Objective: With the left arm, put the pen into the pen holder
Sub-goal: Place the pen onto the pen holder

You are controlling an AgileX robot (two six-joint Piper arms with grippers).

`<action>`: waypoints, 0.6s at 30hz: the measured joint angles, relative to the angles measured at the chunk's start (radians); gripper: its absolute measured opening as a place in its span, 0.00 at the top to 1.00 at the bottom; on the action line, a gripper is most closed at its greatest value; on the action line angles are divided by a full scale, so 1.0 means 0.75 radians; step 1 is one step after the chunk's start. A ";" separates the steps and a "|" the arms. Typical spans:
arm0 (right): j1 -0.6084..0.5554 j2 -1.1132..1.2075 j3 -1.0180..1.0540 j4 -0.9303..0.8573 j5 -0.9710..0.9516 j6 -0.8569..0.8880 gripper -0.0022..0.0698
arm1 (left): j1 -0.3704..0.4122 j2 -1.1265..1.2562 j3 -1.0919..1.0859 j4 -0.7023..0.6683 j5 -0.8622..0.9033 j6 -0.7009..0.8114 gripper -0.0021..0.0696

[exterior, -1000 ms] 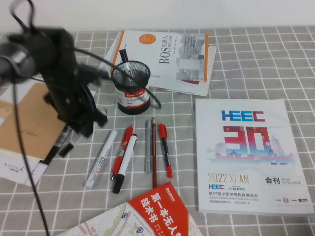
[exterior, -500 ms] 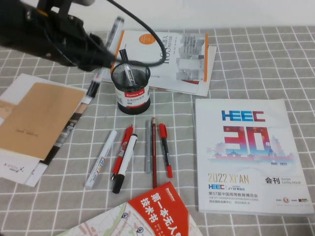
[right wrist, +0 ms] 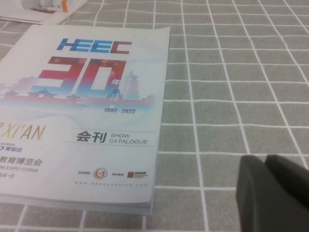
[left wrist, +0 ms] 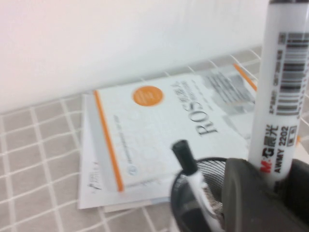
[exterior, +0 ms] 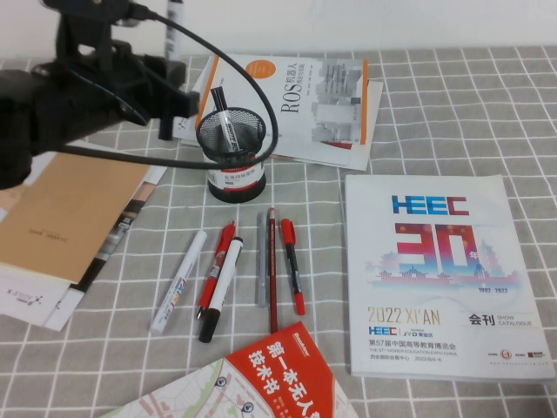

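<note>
Left gripper [exterior: 171,111] clamps the pen [left wrist: 281,92] upright, just left of the pen holder [exterior: 232,154]. Right gripper [right wrist: 273,193] sits low beside the catalogue [right wrist: 82,96]; its jaws are shut on nothing.

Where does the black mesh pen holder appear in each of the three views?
High view: pen holder upper centre, right of the left gripper.
Left wrist view: bottom edge, partly behind a finger pad.
Right wrist view: not in it.
Shared landmark: ROS book behind it.
</note>
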 joint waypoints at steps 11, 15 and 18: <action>0.000 0.000 0.000 0.000 0.000 0.000 0.99 | 0.000 0.015 0.000 -0.029 0.037 0.041 0.82; 0.000 0.000 0.000 0.000 0.000 0.000 0.99 | 0.000 0.015 0.000 -0.029 0.063 0.044 0.82; 0.000 0.000 0.000 0.000 0.000 0.000 0.99 | 0.000 0.015 0.000 -0.020 0.101 0.038 0.82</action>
